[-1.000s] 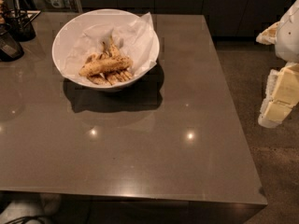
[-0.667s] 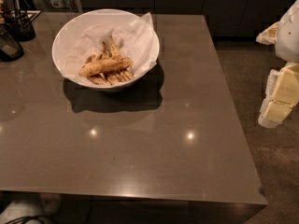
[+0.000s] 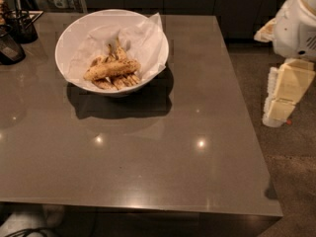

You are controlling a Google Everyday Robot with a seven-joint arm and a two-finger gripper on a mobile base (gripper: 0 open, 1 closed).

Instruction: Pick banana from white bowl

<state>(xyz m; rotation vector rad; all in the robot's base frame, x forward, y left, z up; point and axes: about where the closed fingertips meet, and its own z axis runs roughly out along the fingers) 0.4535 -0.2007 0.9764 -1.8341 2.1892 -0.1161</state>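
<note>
Banana [image 3: 111,69] sat in the white bowl [image 3: 74,31], at the tabletop's [image 3: 173,152] far-left corner.
Pincer [image 3: 277,107] hung beyond the right edge, fully open; it might grab the bunch [image 3: 118,81], seemingly underneath, instead.

A glossy white bowl [image 3: 74,31], lined with crumpled matt paper [image 3: 144,39], holds a banana [image 3: 111,69] with dull, brown-speckled skin on a polished grey table [image 3: 173,167] (spots of light glint off its smooth top). The gripper [image 3: 279,105], seemingly of smooth cream plastic, hangs beyond the table's right edge.
</note>
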